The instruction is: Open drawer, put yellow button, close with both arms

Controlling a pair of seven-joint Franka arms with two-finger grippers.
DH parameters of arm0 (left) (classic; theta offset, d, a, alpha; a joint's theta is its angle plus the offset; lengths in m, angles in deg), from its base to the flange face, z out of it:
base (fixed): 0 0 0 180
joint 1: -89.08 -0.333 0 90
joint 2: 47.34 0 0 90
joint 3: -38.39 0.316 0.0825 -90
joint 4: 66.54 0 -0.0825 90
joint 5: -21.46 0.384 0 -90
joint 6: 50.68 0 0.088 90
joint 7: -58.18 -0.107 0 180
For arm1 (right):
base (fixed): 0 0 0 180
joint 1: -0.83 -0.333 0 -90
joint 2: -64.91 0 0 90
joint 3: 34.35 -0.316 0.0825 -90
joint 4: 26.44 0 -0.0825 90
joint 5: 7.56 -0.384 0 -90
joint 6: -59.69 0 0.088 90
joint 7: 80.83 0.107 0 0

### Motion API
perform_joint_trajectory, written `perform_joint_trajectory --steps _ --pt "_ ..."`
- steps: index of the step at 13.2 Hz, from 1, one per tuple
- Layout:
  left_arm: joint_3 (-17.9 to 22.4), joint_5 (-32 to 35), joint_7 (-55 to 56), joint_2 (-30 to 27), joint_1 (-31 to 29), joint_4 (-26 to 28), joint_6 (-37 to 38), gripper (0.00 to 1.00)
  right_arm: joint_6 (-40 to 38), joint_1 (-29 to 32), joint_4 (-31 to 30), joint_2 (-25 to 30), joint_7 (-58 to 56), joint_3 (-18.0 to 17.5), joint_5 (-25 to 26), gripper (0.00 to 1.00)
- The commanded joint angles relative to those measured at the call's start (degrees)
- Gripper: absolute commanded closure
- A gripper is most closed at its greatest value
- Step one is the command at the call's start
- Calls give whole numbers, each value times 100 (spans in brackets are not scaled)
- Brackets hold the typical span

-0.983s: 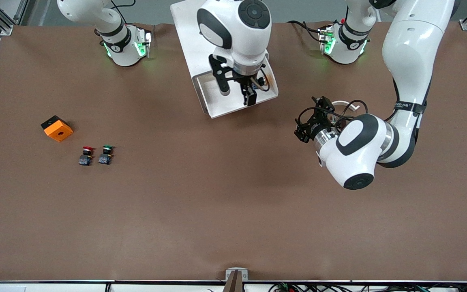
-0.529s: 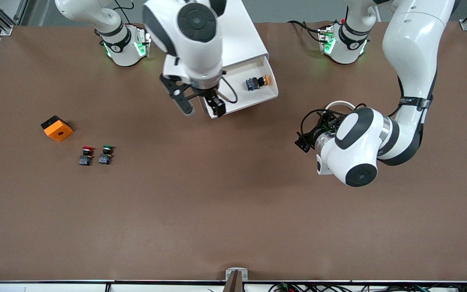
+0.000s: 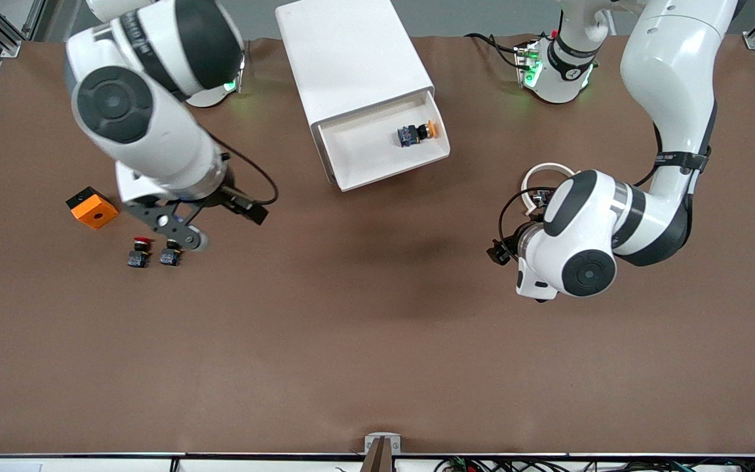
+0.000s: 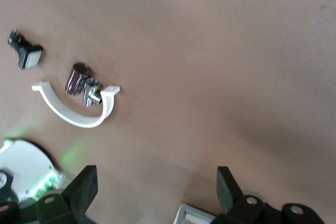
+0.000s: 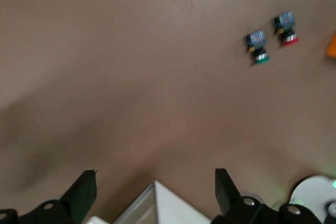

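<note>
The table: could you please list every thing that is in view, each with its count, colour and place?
Cabinet: one, white, between the arms' bases.
Drawer: one, white, front end of the cabinet, pulled open.
Yellow button: one, yellow-orange cap, lying in the drawer.
Red button: one, toward the right arm's end of the table.
Green button: one, beside the red button.
Orange block: one, orange and black, farther from the front camera than the two buttons.
White curved piece: one, near the left arm's base.
Small dark and metal parts: inside that curve.
Small switch: one, beside the curved piece.
Right gripper: open, over the table by the green button.
Left gripper: open, over bare table.
</note>
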Motion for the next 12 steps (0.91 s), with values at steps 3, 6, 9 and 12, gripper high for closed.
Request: perform_joint_trajectory --steps 3,6,9,12 --pt "-283 455 -326 -206 72 273 -705 0 -76 882 -52 198 -1998 -97 18 0" --pt "-450 517 -344 -259 81 273 -1005 0 -181 1330 -105 243 -3132 -106 386 0" --pt "-679 517 -318 -364 63 264 -1224 0 -182 1569 -167 269 -3661 -106 492 0" --pt "-916 534 -212 -365 81 273 -1540 0 -173 1569 -167 339 -3794 -106 782 0"
